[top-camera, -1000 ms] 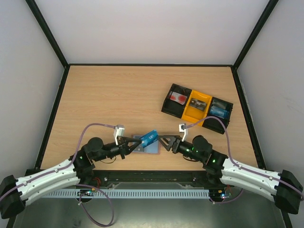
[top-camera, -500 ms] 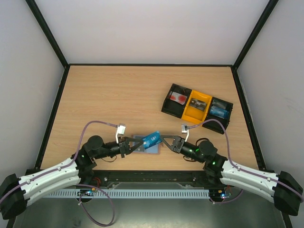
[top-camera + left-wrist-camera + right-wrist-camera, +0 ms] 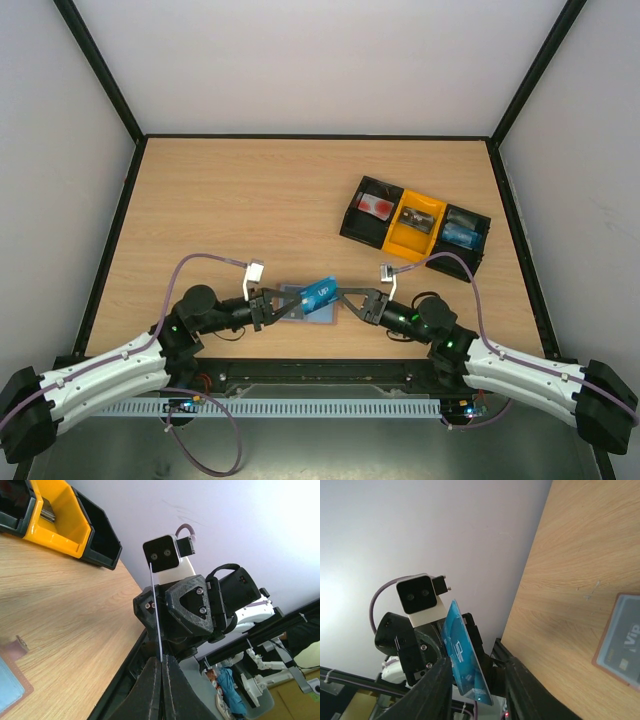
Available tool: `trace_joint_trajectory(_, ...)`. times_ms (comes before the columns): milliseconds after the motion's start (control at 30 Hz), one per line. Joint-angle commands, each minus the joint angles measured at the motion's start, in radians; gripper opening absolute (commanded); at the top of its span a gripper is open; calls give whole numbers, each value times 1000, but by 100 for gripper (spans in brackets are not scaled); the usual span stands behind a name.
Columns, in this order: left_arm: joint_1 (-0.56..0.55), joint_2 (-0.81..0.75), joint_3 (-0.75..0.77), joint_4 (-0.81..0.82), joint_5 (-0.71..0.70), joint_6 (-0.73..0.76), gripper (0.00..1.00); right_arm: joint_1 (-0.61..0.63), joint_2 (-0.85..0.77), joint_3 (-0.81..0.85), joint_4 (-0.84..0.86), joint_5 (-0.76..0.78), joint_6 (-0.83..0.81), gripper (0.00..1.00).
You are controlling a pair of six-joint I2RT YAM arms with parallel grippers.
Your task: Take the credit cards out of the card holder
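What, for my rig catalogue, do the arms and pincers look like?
The left arm and right arm have white shells, black joints and small green lights. On each, a mauve cable loops to a white camera box at the wrist. The left pincer and right pincer are black, with angular, tapering fingers.

card holder [image 3: 7, 690] cropped, tray [image 3: 352, 212] contents indistinct

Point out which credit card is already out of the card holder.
The bright blue card, held up in the left fingers; the grey VIP-marked card lies in the card holder.
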Motion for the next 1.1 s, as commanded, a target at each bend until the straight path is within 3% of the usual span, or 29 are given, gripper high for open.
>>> trace_joint_trajectory(0,11,-5,-11,50,13,-14,3,-3,5,-15,21,-30,-15,32)
trace_joint_trajectory(133,18,-2,-11,50,14,-14,3,-4,17,-20,48,-49,-13,28)
trace_joint_trajectory(333,24,3,-20,58,18,-23,3,-4,-3,-21,54,-46,-22,4)
trace_joint_trajectory(667,30,3,-6,-4,-34,-17,6,-5,-46,-28,35,-23,-38,2)
trace_joint_trajectory(833,32,-15,6,-66,-94,-15,38,-5,-48,-17,12,-5,-52,2)
trace_joint_trajectory(967,32,-50,23,-134,-161,-8,72,-10,-59,-2,-47,37,-76,2)
trace_joint_trajectory(1067,33,-72,51,-184,-187,25,90,-27,-64,25,-109,54,-106,2)
